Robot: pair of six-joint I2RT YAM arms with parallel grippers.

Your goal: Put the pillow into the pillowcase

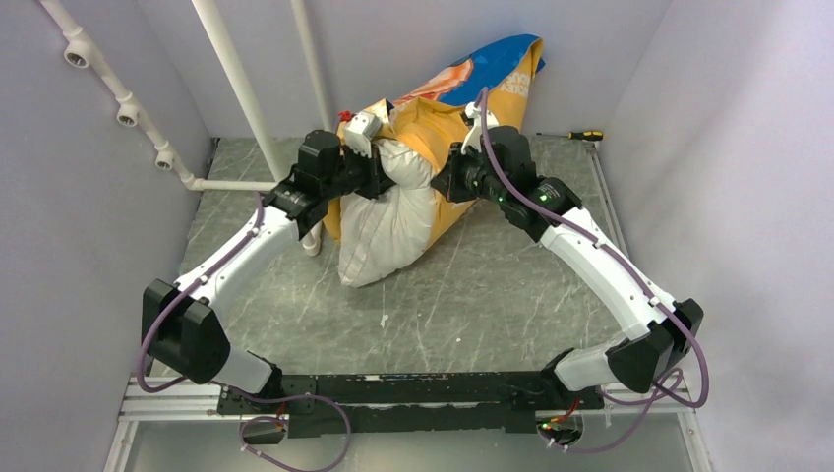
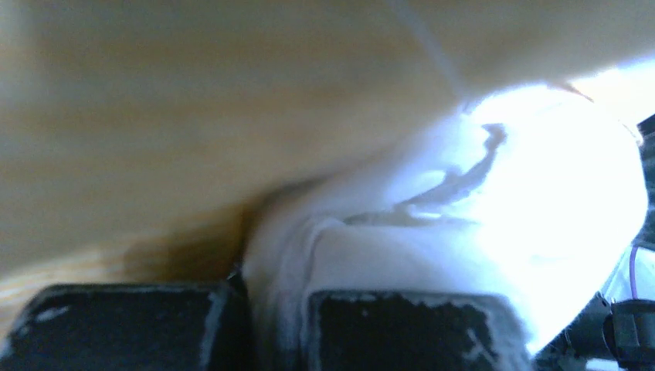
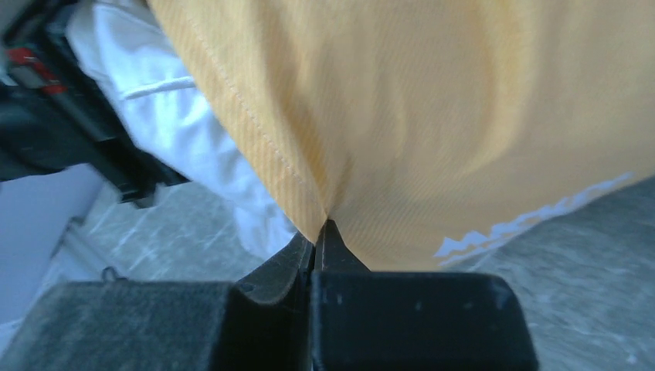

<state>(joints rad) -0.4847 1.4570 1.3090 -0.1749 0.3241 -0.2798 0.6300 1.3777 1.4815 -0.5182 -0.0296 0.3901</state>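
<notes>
The white pillow [image 1: 386,221] stands on end mid-table, its upper part inside the yellow-orange pillowcase [image 1: 433,123], whose blue top [image 1: 502,59] leans on the back wall. My left gripper [image 1: 379,172] is shut on a fold of the pillow [image 2: 494,201]; white cloth is pinched between its fingers [image 2: 278,325], with the yellow pillowcase [image 2: 193,116] just above. From the right, my right gripper [image 1: 443,182] is shut on the hemmed edge of the pillowcase [image 3: 432,100], the cloth nipped at the tips [image 3: 315,232]. The pillow [image 3: 178,131] shows to its left.
White pipes [image 1: 236,93] stand at the back left, close to the left arm. A screwdriver [image 1: 580,135] lies at the back right by the wall. Grey walls close the table [image 1: 472,305] on three sides.
</notes>
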